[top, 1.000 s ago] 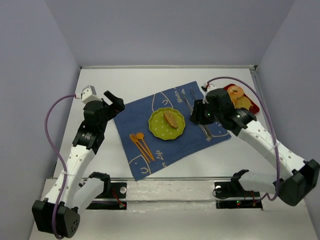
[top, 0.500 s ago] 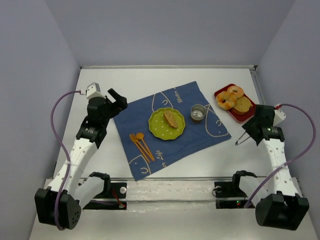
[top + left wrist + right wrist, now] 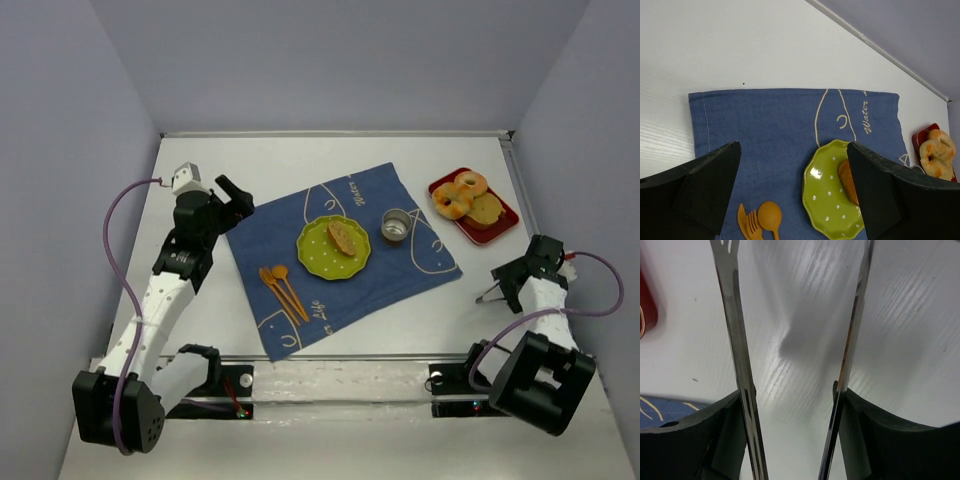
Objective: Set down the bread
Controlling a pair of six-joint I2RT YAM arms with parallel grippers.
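Observation:
The bread (image 3: 343, 237), a small golden-brown oval, lies on the green dotted plate (image 3: 318, 255) on the blue cloth (image 3: 300, 225). In the left wrist view the bread (image 3: 846, 181) is partly hidden behind one finger, on the plate (image 3: 827, 200). My left gripper (image 3: 232, 200) is open and empty over the cloth's left corner, shown also in its own view (image 3: 792, 147). My right gripper (image 3: 515, 275) is near the table's right front, far from the plate, holding metal tongs (image 3: 487, 294). The tongs' two arms (image 3: 737, 340) lie against its fingers with nothing between them.
A red tray (image 3: 503, 225) with ring doughnuts and a flat bun stands at the back right. A metal cup (image 3: 397, 226) stands right of the plate. An orange fork, knife and spoon (image 3: 282, 290) lie left of the plate, and show in the left wrist view (image 3: 760, 222).
My right arm has pulled back from beside the plate to the table's right front with the tongs, uncovering the metal cup. The left arm shifted slightly.

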